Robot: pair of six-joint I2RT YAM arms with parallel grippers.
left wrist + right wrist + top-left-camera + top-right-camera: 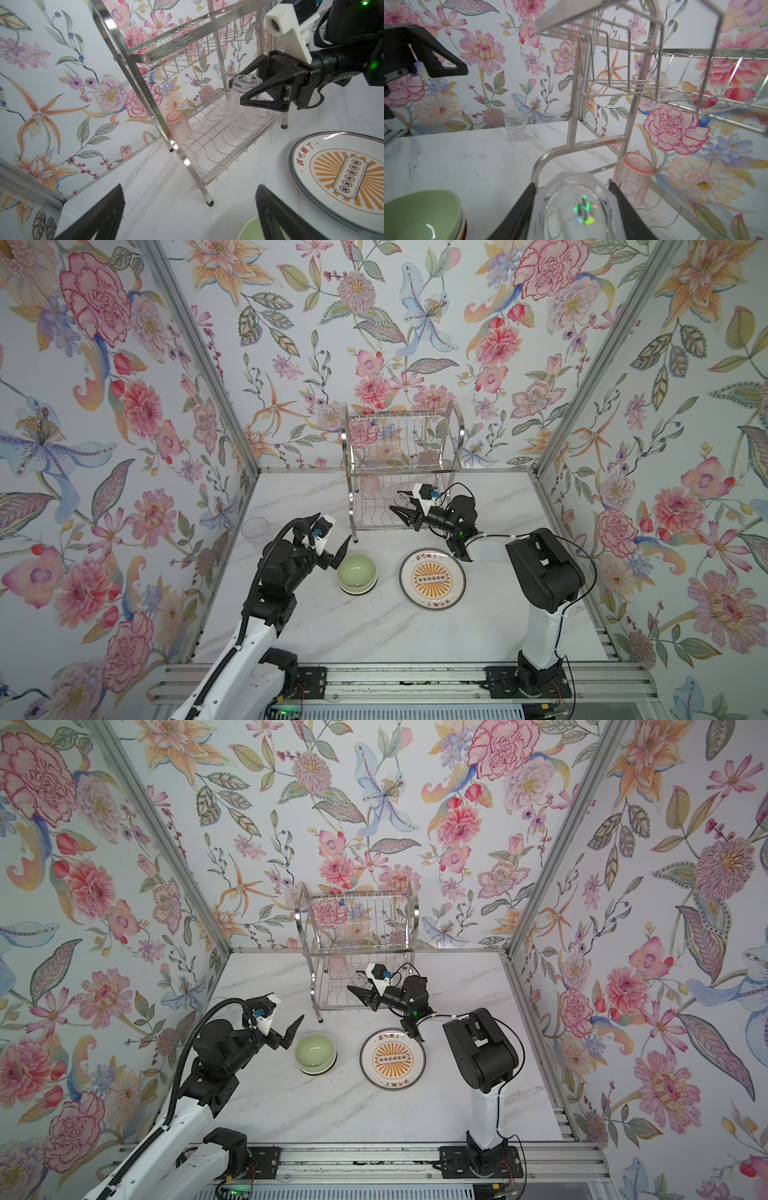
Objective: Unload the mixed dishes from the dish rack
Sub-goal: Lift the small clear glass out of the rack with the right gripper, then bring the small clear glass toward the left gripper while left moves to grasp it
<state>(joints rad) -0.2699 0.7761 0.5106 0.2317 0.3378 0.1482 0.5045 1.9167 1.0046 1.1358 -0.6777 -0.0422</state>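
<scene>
Steel wire, bright and polished, forms the dish rack (401, 464), a two-tier frame with arched flat-bar sides standing at the far middle of the white, grey-veined tabletop (374, 635). Its upper tier is a straight grid and its lower tier a bed of wavy wires. On the right part of that lower tier the right hand (236, 92) is clamped on a clear cup (577, 207), one black wedge-shaped finger on each side of its wall. The cup is faceted, thick-walled and turned base up (a small rainbow-shimmering sticker shows on the base in the right wrist view). Whether its rim rests on the wires I cannot tell. At the left end of the same tier a pink cup (178, 126), translucent and ribbed, leans tilted against the side frame. On the tabletop near the rack, a green bowl (357, 572), glossy and smooth, sits on top of a small nest of bowls. Just right of it lies a stack of round white plates (432, 578) with a dark rim line, an orange sunburst and red characters. The left hand (341, 553) hovers just left of the green bowl with its fingers spread wide and nothing between them. By the left wall, well apart from the rack, a second clear cup (254, 526), ribbed and upright, stands alone.
</scene>
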